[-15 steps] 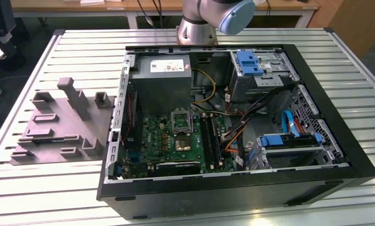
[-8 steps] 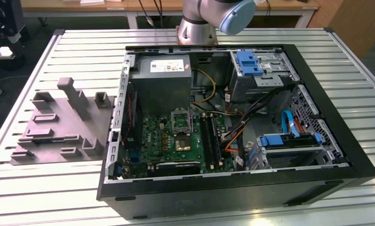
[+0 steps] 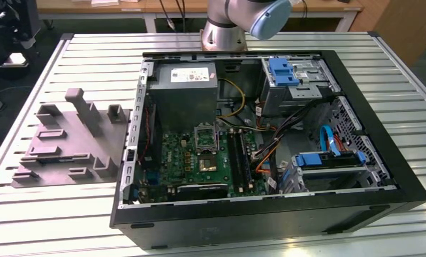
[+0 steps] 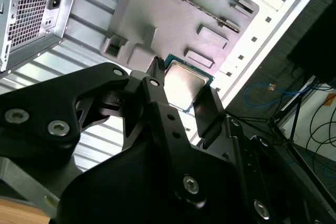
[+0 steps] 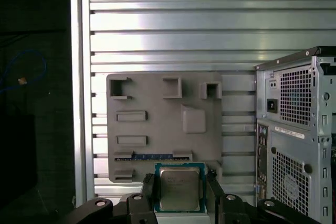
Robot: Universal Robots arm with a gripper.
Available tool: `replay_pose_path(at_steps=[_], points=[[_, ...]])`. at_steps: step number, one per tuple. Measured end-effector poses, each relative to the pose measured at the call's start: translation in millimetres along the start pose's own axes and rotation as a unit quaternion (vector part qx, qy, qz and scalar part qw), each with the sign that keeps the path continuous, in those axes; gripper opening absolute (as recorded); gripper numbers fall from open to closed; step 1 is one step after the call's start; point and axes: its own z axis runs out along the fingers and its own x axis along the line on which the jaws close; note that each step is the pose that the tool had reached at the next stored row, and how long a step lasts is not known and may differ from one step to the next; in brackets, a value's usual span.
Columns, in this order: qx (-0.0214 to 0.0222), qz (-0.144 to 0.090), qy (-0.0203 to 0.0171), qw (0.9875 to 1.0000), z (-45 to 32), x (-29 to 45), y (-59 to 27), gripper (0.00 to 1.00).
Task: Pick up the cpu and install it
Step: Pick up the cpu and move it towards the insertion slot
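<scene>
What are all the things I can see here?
cpu: one, silvery top with green edge, between the fingers.
holder plate: one, grey, on the table at the exterior view's left.
computer case: one, black, open, lying on the table.
motherboard: one, green, inside the case.
power supply: one, grey, inside the case.
table: one, silver slats.
robot arm: one, grey and blue, beyond the case in the exterior view.
fingers: two, black, closed on the cpu's sides.
</scene>
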Motion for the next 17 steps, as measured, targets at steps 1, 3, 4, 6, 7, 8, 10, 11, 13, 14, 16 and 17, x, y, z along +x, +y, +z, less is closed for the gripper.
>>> replay_pose_path(at_steps=[1,3,4,6,7,8,10,11,13,14,16,17], points=[[0.0000,0.000,0.0000,1.0000,0.0,-2.5,0.1,0.47],[0.0000,0.000,0.0000,1.0000,0.0,-7.6,0.2,0.47],[0.0000,0.000,0.0000,1.0000,0.0,-10.2,0.3,0.47],[0.0000,0.000,0.0000,1.0000,0.1,-16.4,0.5,0.47],[0.0000,0.000,0.0000,1.0000,0.1,-19.4,0.6,0.47],[0.0000,0.000,0.0000,1.0000,0.1,-22.4,0.7,0.47],[0.0000,0.000,0.0000,1.0000,0.1,-28.7,0.8,0.47],[0.0000,0.000,0.0000,1.0000,0.2,-32.1,1.0,0.47],[0.0000,0.000,0.0000,1.0000,0.2,-39.2,1.2,0.47],[0.0000,0.000,0.0000,1.0000,0.2,-42.9,1.3,0.47],[0.0000,0.000,0.0000,1.0000,0.2,-50.8,1.5,0.47],[0.0000,0.000,0.0000,1.0000,0.3,-55.0,1.6,0.47]])
